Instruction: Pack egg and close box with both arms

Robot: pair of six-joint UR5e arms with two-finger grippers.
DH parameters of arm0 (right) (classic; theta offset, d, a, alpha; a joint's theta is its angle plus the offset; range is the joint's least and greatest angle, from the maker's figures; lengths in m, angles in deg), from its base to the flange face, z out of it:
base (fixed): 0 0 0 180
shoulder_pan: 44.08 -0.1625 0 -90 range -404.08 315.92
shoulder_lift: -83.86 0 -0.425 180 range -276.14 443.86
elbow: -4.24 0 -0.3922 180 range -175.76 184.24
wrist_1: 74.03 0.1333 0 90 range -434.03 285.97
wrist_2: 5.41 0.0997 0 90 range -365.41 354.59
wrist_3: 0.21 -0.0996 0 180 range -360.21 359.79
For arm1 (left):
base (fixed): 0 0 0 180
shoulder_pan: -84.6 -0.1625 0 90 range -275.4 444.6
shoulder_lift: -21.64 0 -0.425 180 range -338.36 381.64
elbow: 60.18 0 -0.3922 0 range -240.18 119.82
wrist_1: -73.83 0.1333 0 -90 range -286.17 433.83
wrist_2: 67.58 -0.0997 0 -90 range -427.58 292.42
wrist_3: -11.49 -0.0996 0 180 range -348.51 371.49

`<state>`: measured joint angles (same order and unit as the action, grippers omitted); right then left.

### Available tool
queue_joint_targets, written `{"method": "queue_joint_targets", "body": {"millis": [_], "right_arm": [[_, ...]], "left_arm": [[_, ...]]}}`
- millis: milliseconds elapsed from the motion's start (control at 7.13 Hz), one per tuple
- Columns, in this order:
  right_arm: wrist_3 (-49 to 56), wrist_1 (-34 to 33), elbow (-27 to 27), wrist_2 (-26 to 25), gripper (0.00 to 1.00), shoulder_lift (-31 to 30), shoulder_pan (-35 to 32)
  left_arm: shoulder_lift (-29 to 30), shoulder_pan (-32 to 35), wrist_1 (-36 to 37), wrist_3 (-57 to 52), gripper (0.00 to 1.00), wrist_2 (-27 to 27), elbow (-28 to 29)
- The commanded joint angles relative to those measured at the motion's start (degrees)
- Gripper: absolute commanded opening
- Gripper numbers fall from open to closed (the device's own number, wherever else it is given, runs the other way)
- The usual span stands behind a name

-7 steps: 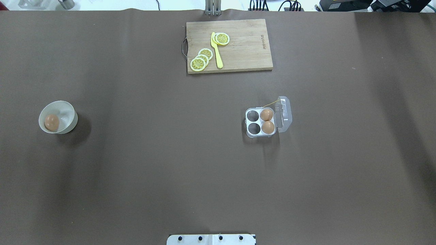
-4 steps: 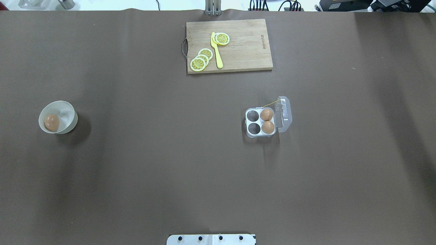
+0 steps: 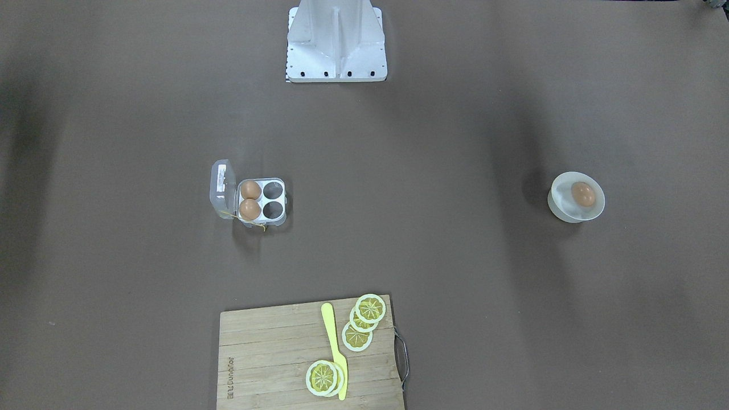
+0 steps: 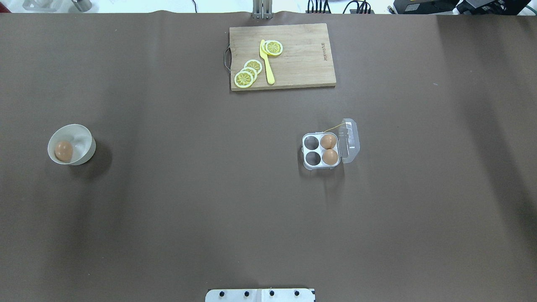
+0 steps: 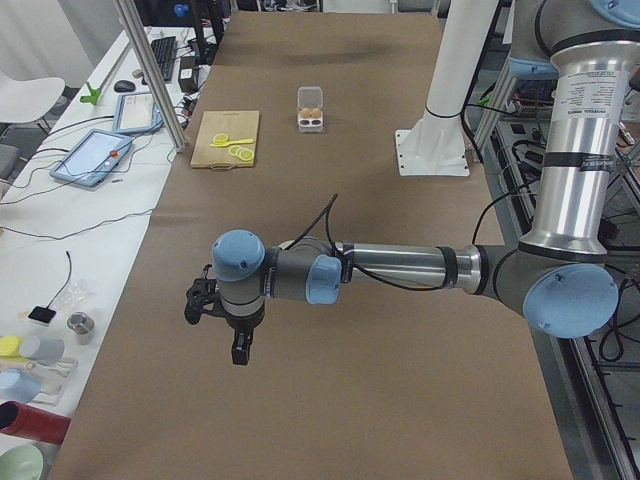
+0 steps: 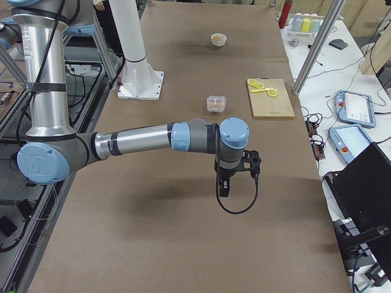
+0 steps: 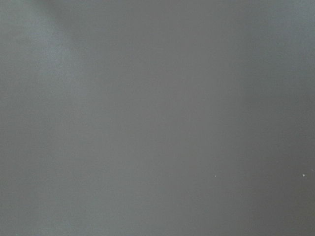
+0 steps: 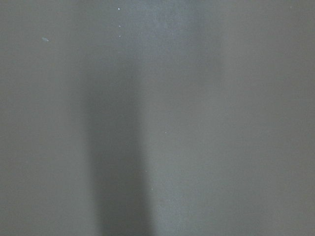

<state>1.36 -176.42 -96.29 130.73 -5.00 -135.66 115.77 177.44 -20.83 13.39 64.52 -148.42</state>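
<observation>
You see the brown tabletop (image 4: 209, 188) with the silver-grey left arm (image 5: 400, 268) and right arm (image 6: 134, 139) held over its ends. Whether the left end effector (image 5: 240, 350) or the right end effector (image 6: 223, 188) is spread, you cannot tell. The clear plastic four-cell box (image 4: 319, 167) sits right of centre, its lid (image 4: 350, 140) open. The small brown egg (image 4: 63, 151) lies in the white round bowl (image 4: 84, 144), far left.

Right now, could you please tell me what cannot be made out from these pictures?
- Left arm: jaws open or shut unclear; only the left side view shows them.
- Right arm: likewise, right side view only.
- Box: label print too small in every view.
- Wrist views: only bare table.
</observation>
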Motion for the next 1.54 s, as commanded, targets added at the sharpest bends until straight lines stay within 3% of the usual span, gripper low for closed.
{"method": "queue_joint_targets", "body": {"millis": [0,561,701,982,1402], "right_arm": [[-0.08,0.00,-0.02,0.00,1.00,0.01,0.00],[-0.08,0.00,-0.02,0.09,1.00,0.09,0.00],[0.01,0.00,-0.02,0.09,1.00,0.09,0.00],[-0.08,0.00,0.15,0.09,1.00,0.01,0.00],[-1.30,0.00,0.07,0.96,1.00,0.18,0.00]], "left_arm": [[0.09,-0.11,0.00,0.04,0.98,0.00,0.00],[0.44,-0.64,0.09,0.21,0.98,0.09,-0.35],[1.66,-3.60,1.05,1.00,0.98,-0.17,-3.22],[3.24,-9.32,1.67,15.96,0.98,-0.53,-13.91],[4.74,-18.62,-6.22,27.88,0.98,-0.27,-15.04]]}}
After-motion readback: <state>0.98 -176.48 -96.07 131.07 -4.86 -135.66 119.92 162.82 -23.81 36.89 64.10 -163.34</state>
